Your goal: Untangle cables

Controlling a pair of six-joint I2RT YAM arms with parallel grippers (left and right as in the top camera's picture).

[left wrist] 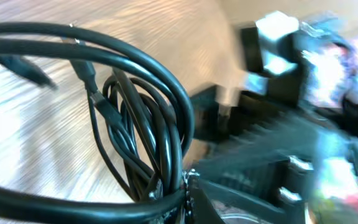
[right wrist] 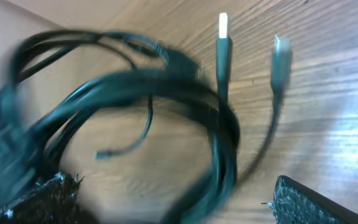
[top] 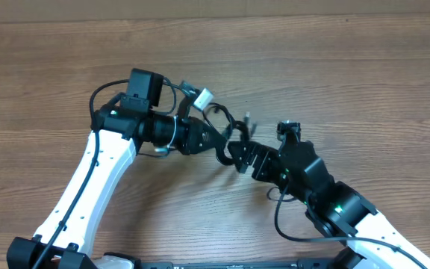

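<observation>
The cables (top: 226, 125) are thin black cords looped together in a bundle above the wooden table, between my two grippers. My left gripper (top: 213, 139) is shut on the cables (left wrist: 166, 155), pinching several strands at the bottom of the loops. My right gripper (top: 239, 154) is open, with its rough black pads (right wrist: 312, 199) far apart. A blurred loop of the cables (right wrist: 219, 143) passes between those pads without being pinched. Two plug tips (right wrist: 222, 26) stick up from the bundle in the right wrist view, and one silvery tip (top: 248, 118) shows from overhead.
The left arm's silvery-white wrist camera sits just behind the bundle. The right arm's camera block (top: 288, 131) is close to the cables on the right. Bare wooden table (top: 364, 67) lies behind and to both sides.
</observation>
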